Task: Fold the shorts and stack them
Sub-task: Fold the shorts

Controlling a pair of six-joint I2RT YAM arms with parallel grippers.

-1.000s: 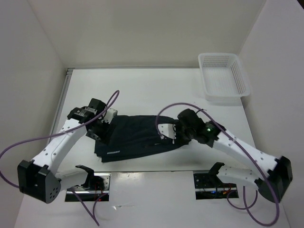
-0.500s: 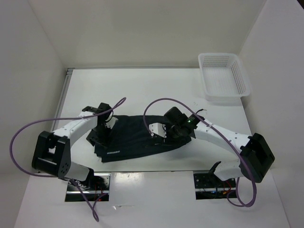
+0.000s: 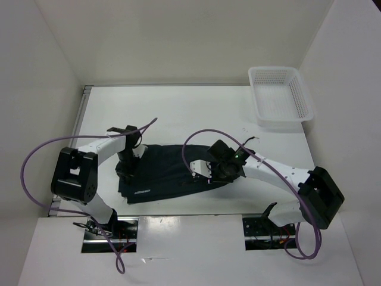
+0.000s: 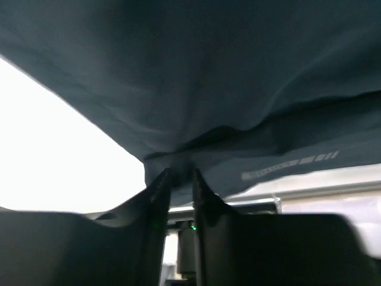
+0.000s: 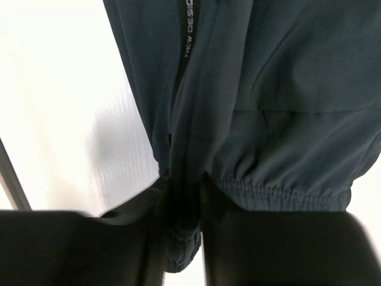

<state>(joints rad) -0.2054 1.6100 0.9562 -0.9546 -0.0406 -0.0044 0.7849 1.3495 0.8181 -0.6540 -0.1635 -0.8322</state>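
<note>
The dark shorts [image 3: 164, 173] lie spread on the white table between both arms. My left gripper [image 3: 127, 168] stands over their left end, shut on a pinched fold of the cloth [image 4: 178, 159], with the dark fabric [image 4: 238, 89] filling that wrist view. My right gripper [image 3: 209, 174] is at the right end of the shorts. It is shut on a bunched part of the elastic waistband [image 5: 186, 238], and the gathered band [image 5: 280, 193] runs off to the right. A printed light strip [image 4: 292, 164] shows on the cloth.
A white lattice basket [image 3: 280, 98] stands at the far right corner of the table [image 3: 178, 113]. Purple cables loop from both arms. Two metal mounting plates sit at the near edge, one at each arm's base [image 3: 110, 229].
Both grippers have come down onto the shorts and closed on the fabric; half a second ago both jaws stood open. The left arm has folded in toward the left end.
</note>
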